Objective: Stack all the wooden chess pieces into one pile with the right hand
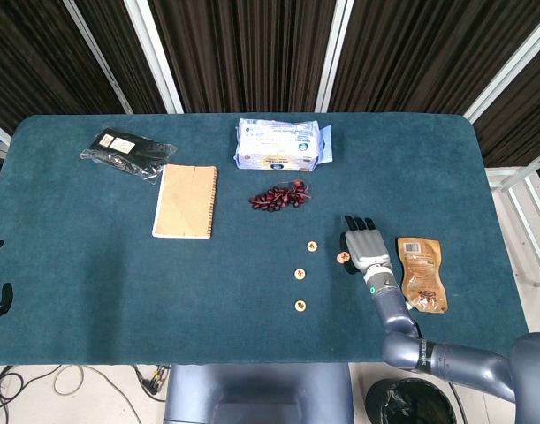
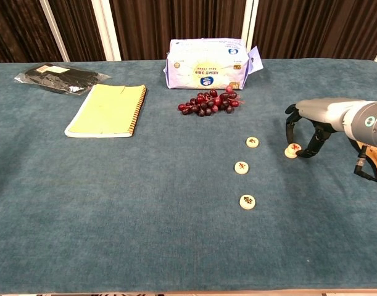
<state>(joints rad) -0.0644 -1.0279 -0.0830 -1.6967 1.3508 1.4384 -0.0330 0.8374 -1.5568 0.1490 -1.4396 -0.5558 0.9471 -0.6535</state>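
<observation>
At the right of the frame, two stacked chess pieces are between the fingers of the right robot hand [image 2: 308, 125] on the worktop [image 2: 145, 203]. Three more chess pieces [image 2: 242, 167] are laid out just left; grapes [image 2: 207, 103] are seen above.
</observation>
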